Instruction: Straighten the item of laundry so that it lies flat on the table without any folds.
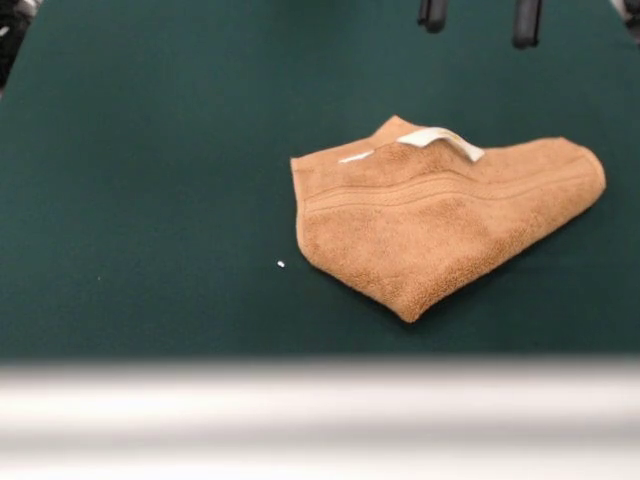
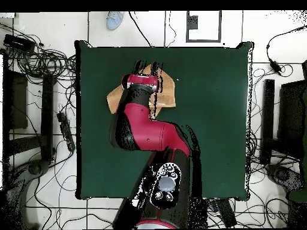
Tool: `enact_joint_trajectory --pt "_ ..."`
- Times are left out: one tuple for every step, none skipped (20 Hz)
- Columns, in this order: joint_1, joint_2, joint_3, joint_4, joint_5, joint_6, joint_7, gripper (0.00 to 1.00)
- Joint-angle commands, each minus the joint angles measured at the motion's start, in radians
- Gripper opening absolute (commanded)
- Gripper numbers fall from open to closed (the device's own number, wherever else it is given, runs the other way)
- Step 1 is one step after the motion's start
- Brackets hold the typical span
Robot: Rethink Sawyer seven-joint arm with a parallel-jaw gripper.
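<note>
The orange-tan towel (image 1: pixel 440 215) lies on the dark green table (image 1: pixel 150 200), right of centre. It is folded over on itself into a rough triangle with a point toward the front edge. Woven border bands cross its upper layer, and a white label (image 1: pixel 442 140) sticks up at its far edge. Only the two dark fingertips of my gripper (image 1: pixel 480 18) show at the top edge, spread apart and empty, above and behind the towel. In the overhead view the red arm (image 2: pixel 141 120) covers most of the towel (image 2: pixel 169 91).
A pale whitish edge (image 1: pixel 320 410) runs along the table's front. A tiny white speck (image 1: pixel 281 264) lies left of the towel. Cables and equipment (image 2: pixel 36 66) ring the table (image 2: pixel 222 120). A person's shoe (image 2: pixel 115 20) shows at the top.
</note>
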Motion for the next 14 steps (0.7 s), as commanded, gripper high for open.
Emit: enact_joint_trajectory --pt "0.032 0.118 0.033 -0.073 0.048 0.098 0.065 1.00" --pt "0.032 0.126 0.030 -0.082 0.052 0.096 0.065 1.00" --pt "0.036 0.133 0.024 -0.089 0.058 0.085 0.066 1.00" --pt "0.040 0.140 0.019 -0.095 0.067 0.081 0.067 1.00" --pt "0.040 0.143 0.019 -0.102 0.069 0.090 0.069 1.00" --pt "0.038 0.146 0.023 -0.109 0.067 0.103 0.069 1.00" --pt "0.037 0.151 0.023 -0.121 0.067 0.122 0.065 1.00" --pt "0.037 0.157 0.023 -0.130 0.070 0.140 0.063 1.00" --pt "0.037 0.163 0.023 -0.140 0.074 0.157 0.061 1.00" --pt "0.040 0.170 0.017 -0.148 0.079 0.152 0.060 1.00" --pt "0.042 0.178 0.011 -0.157 0.084 0.146 0.059 1.00" --pt "0.049 0.187 -0.002 -0.167 0.086 0.134 0.050 1.00" --pt "0.055 0.192 -0.013 -0.180 0.080 0.158 0.047 0.00" --pt "0.054 0.195 -0.014 -0.184 0.082 0.148 0.047 0.00"
